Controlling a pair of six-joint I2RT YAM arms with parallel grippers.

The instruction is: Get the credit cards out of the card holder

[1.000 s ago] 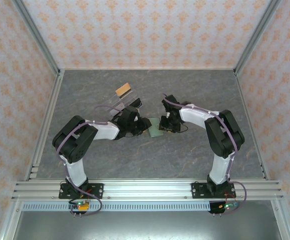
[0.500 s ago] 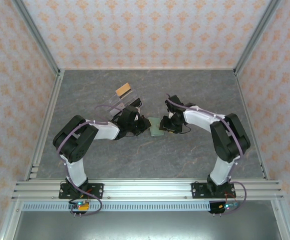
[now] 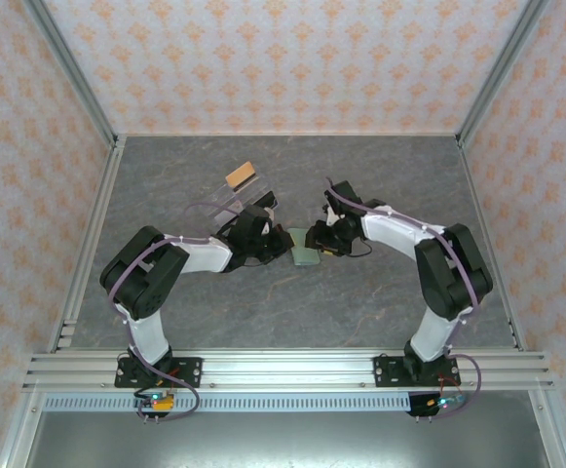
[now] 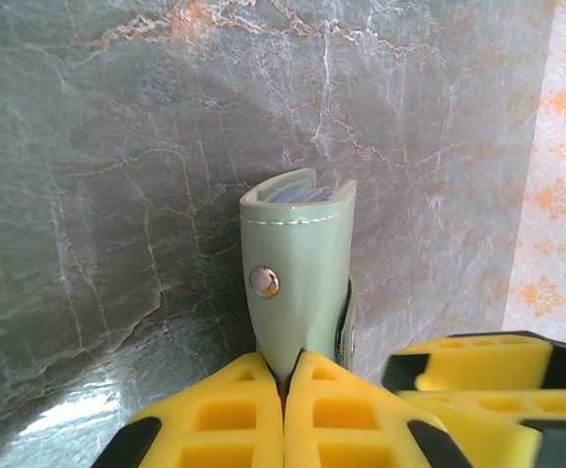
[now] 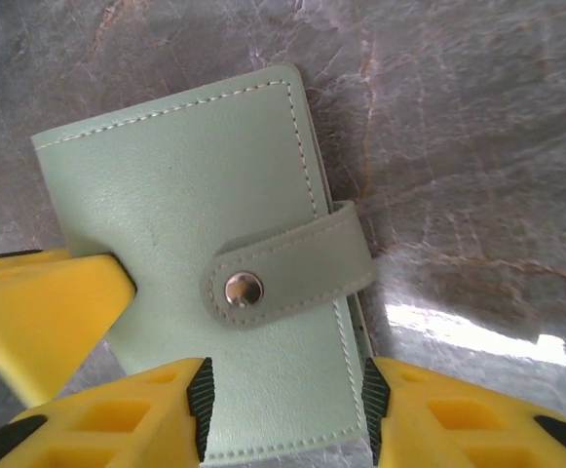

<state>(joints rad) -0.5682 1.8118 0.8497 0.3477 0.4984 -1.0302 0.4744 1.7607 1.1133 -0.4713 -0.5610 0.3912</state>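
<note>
Card holder, closed, with its strap snapped shut, held between the two grippers above the grey table. Left gripper is clenched on the card holder: one edge is pinched between its fingertips, the body projects ahead of the jaws, and card edges show at the far end. Right gripper is released, its jaws apart over the holder's face with the snap just ahead of the gap.

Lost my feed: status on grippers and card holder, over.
Left gripper shut on card holder. Right gripper open over it. Strap snapped shut, in the way.
</note>
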